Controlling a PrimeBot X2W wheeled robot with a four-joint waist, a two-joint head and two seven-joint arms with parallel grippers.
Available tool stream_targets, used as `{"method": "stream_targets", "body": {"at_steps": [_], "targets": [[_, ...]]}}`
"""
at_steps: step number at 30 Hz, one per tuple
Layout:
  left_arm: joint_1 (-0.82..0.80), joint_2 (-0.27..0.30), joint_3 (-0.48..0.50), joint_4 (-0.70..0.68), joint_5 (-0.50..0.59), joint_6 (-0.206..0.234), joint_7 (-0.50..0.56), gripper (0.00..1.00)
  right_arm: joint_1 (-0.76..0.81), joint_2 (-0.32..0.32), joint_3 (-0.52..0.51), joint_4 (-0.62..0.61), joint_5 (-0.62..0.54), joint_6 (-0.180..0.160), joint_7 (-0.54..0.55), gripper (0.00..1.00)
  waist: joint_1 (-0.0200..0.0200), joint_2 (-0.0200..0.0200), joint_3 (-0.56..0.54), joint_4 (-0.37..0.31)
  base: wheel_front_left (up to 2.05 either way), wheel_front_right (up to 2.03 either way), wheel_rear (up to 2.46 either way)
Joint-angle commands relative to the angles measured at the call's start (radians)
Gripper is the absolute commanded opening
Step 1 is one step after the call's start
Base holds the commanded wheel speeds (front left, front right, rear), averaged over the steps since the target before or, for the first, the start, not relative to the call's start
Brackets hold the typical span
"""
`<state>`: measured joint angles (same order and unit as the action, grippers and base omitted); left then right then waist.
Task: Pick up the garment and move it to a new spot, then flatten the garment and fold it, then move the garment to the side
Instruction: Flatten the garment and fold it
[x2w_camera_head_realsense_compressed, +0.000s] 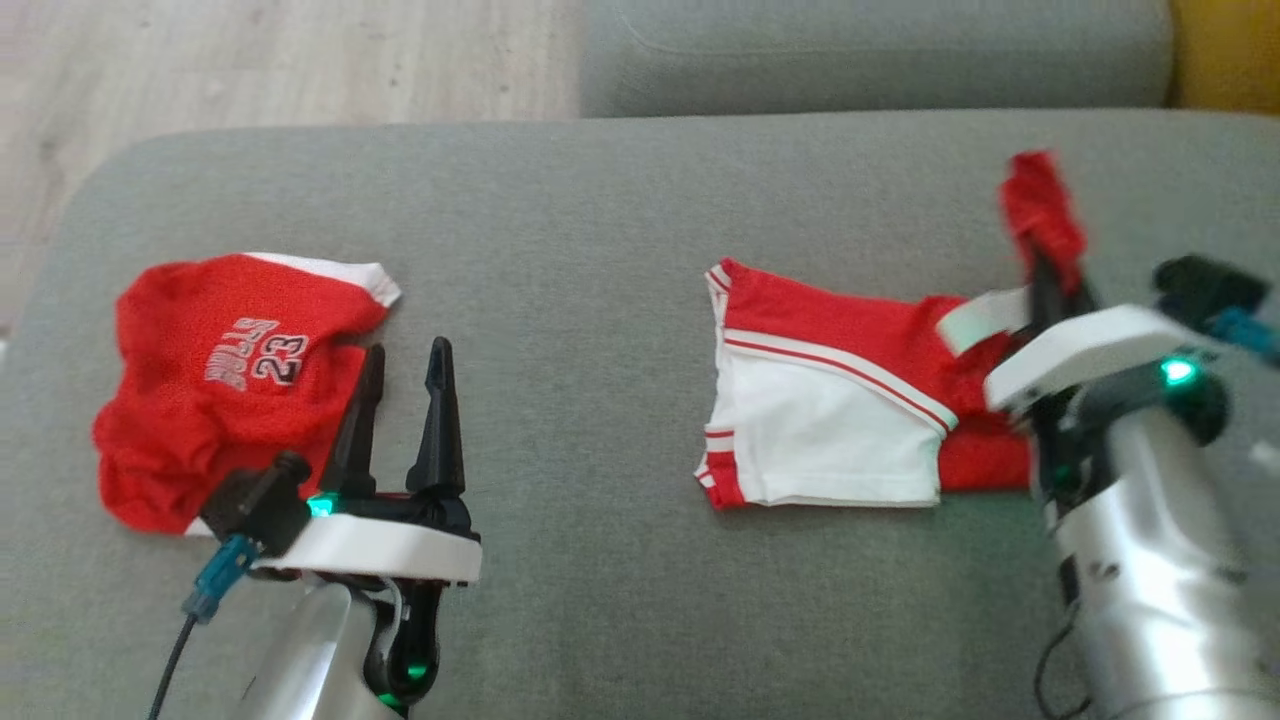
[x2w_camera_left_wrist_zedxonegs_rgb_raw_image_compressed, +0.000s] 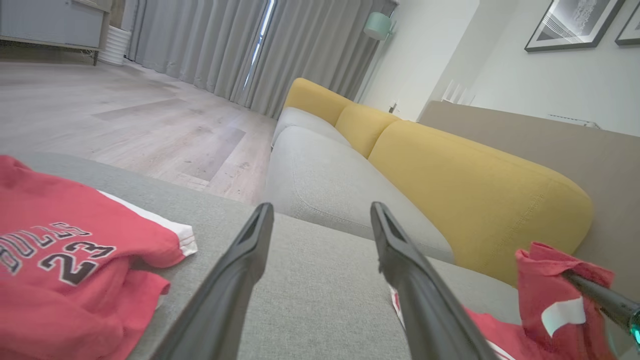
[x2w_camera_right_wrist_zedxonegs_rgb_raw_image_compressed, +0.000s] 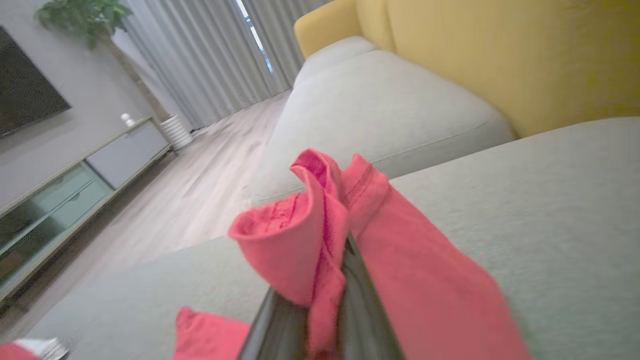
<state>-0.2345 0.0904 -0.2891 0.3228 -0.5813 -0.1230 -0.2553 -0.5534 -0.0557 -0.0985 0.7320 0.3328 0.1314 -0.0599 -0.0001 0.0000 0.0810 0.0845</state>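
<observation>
I have the right gripper (x2w_camera_head_realsense_compressed: 1047, 275) clamped tight on a red fold of the shorts (x2w_camera_head_realsense_compressed: 830, 420). In the right wrist view the cloth is pinched between the two dark fingers and flops over their tips, so the tips themselves are hidden. That held corner is lifted off the grey cushion (x2w_camera_head_realsense_compressed: 600, 250), with a white band hanging just below it. The rest of the shorts lies flat on the cushion's right half, white panel up, with a red strip along the far edge and red-and-white trim at the left hem. The left gripper (x2w_camera_head_realsense_compressed: 408, 350) hangs low over the left half with its fingers spread wide and nothing between them. In the left wrist view I see bare grey cloth under and between them. Just to its left sits a crumpled red jersey (x2w_camera_head_realsense_compressed: 220, 380), number 23 facing up, with a white edge at its far corner. From the head camera one finger overlaps the jersey's near edge, but I cannot tell whether it touches. The two pieces lie well apart. Beyond the cushion stands a sofa (x2w_camera_left_wrist_zedxonegs_rgb_raw_image_compressed: 450, 190) — grey seat, yellow back — and wood floor (x2w_camera_head_realsense_compressed: 250, 60) off to the left.
</observation>
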Motion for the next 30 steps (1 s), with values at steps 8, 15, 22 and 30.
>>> {"method": "stream_targets", "body": {"at_steps": [8, 15, 22, 30], "targets": [[-0.002, 0.023, 0.024, -0.037, -0.012, 0.01, 0.004, 1.0, 0.055, 0.005, 0.251, -0.032, 0.161, -0.001, -0.028, 0.0, 0.0001, 0.0, -0.04, 0.068, 0.0, 0.0, 0.0], [0.004, 0.028, 0.015, -0.051, -0.015, 0.014, 0.014, 1.0, 0.057, 0.005, 0.404, 0.042, 0.268, -0.001, -0.078, 0.0, 0.0001, 0.0, -0.033, 0.106, 0.0, 0.0, 0.0], [0.012, 0.033, 0.011, -0.052, -0.018, 0.018, 0.016, 1.0, 0.045, 0.005, 0.522, 0.138, 0.334, -0.001, -0.113, 0.0, 0.0001, 0.0, -0.031, 0.126, 0.0, 0.0, 0.0], [0.015, 0.034, 0.008, -0.051, -0.024, 0.024, 0.015, 1.0, 0.049, 0.005, 0.684, 0.145, 0.425, -0.001, -0.097, 1.0, 0.0001, 0.0, -0.029, 0.122, 0.0, 0.0, 0.0]]}}
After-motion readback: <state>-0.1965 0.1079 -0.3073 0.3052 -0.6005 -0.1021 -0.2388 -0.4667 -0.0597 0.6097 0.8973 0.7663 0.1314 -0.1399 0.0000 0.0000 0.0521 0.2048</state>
